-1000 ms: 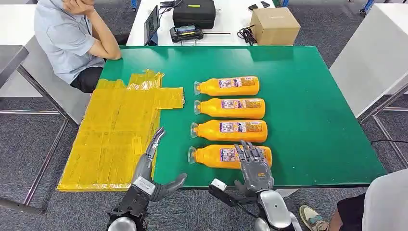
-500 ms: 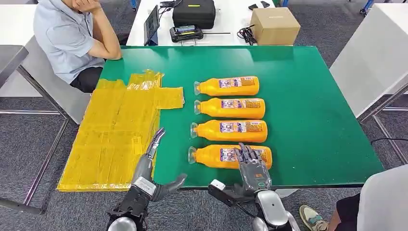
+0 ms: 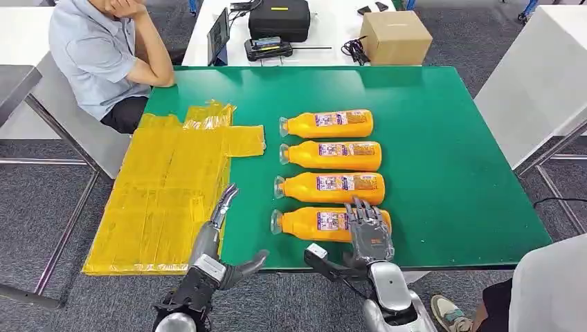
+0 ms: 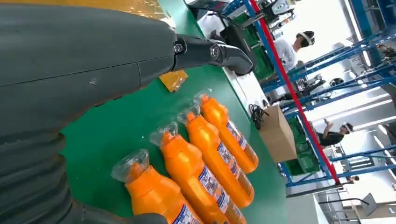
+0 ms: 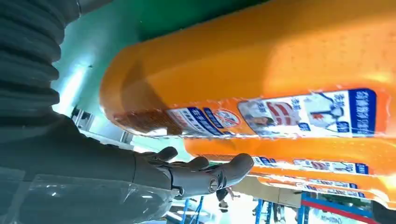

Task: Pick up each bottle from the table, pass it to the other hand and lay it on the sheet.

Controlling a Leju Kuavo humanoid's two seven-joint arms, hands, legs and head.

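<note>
In the head view, four orange bottles are lying on their sides in a row on the green table (image 3: pixel 450 138), caps pointing toward the yellow sheet (image 3: pixel 166 187). The nearest bottle (image 3: pixel 304 225) is being covered at its base end by the right hand (image 3: pixel 368 232), fingers spread over it and not closed round it; nothing is being held. The left hand (image 3: pixel 218 235) is waiting with fingers apart at the table edge, between sheet and bottles. A person (image 3: pixel 104 48) is sitting at the far left corner.

In the left wrist view, the bottles (image 4: pixel 201 154) are being seen lying side by side, near or touching, with film-wrapped caps.

In the right wrist view, the nearest bottle (image 5: pixel 261 88) is lying just beyond the right hand's fingers (image 5: pixel 205 175), which are apart beside it.

The bottle is judged full, fairly heavy, stiff and glossy, so slipping or rolling is likely; the labelled mid-body is judged the best place to grip.

Compared with a second ago, the right hand is being found further forward over the bottle; the left hand and bottles are lying unchanged.
</note>
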